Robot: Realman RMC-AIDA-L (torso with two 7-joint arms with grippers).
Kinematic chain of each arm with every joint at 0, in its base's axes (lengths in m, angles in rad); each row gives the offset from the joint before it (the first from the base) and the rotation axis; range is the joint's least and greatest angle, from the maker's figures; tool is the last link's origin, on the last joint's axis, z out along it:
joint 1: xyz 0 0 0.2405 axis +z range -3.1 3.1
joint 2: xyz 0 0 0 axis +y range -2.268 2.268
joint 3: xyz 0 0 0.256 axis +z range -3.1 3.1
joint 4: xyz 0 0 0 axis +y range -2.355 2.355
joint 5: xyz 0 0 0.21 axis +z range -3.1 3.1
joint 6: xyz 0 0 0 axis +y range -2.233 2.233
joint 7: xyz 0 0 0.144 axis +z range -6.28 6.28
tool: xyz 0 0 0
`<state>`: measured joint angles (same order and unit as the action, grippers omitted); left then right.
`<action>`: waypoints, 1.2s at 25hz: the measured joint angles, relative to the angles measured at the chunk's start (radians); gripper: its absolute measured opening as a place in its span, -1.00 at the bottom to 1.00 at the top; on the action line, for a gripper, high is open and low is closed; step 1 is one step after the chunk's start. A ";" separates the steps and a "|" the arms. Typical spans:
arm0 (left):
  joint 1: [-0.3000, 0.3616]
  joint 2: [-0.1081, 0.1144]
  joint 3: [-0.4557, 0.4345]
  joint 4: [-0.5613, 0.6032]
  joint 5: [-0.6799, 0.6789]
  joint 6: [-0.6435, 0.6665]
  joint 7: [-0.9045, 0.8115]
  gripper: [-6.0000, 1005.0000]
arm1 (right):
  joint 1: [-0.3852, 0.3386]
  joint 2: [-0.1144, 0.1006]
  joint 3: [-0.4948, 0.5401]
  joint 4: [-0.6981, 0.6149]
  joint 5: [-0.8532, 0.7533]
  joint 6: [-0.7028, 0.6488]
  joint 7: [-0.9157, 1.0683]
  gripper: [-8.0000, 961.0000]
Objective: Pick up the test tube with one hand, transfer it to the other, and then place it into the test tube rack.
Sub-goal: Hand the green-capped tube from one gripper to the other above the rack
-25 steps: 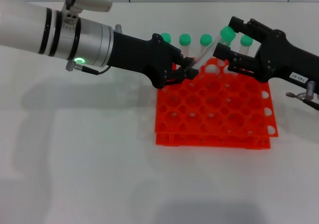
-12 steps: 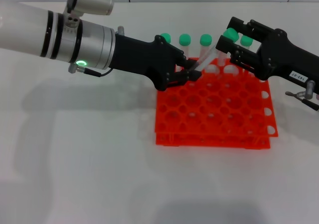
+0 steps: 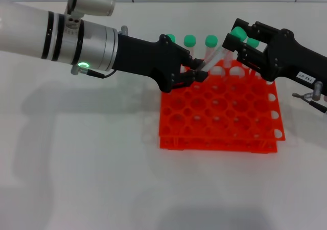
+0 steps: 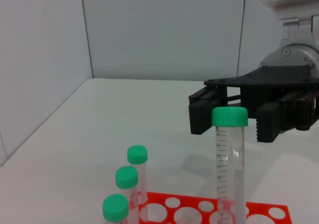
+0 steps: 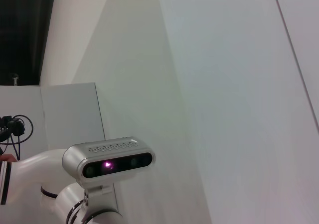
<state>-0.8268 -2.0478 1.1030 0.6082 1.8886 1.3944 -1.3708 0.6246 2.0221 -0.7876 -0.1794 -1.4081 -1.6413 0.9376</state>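
Note:
My left gripper (image 3: pixel 198 72), on the silver-white arm, is shut on the lower end of the test tube (image 3: pixel 212 60). It holds the tube tilted over the back of the orange-red rack (image 3: pixel 219 107), green cap (image 3: pixel 237 33) pointing to the right. My right gripper (image 3: pixel 232 36), black with a white label, is open, its jaws on either side of the cap end. In the left wrist view the tube (image 4: pixel 229 169) stands in front of the open right gripper (image 4: pixel 234 123). The right wrist view shows walls and my left arm with its wrist camera.
Several other green-capped tubes (image 3: pixel 190 40) stand in the rack's back row; three show in the left wrist view (image 4: pixel 127 176). The rack's other holes show no tubes. White table (image 3: pixel 82 168) lies to the left and front.
The left gripper has moved the tube slightly right, toward the right gripper. The right gripper's jaws now sit closer around the cap end.

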 joint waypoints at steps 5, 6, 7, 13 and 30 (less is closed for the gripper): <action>0.000 0.000 0.000 -0.001 0.000 0.000 0.000 -0.61 | 0.003 0.001 -0.001 0.000 0.000 0.000 0.000 -0.05; 0.000 -0.001 0.000 -0.001 0.000 0.000 0.001 -0.61 | 0.004 0.001 -0.001 0.000 0.000 0.000 0.000 -0.07; 0.000 -0.001 0.000 -0.001 0.000 0.000 0.001 -0.61 | 0.006 0.001 -0.001 0.000 0.000 0.000 0.000 -0.09; 0.000 -0.003 0.000 -0.001 0.000 0.000 0.003 -0.61 | 0.010 0.001 -0.002 0.000 0.001 0.000 0.000 -0.20; -0.009 -0.032 0.023 0.039 0.007 -0.057 -0.152 -0.61 | 0.011 -0.001 0.002 -0.008 -0.001 0.007 0.000 -0.43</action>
<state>-0.8358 -2.0801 1.1260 0.6475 1.8957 1.3370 -1.5226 0.6359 2.0212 -0.7859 -0.1870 -1.4090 -1.6343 0.9372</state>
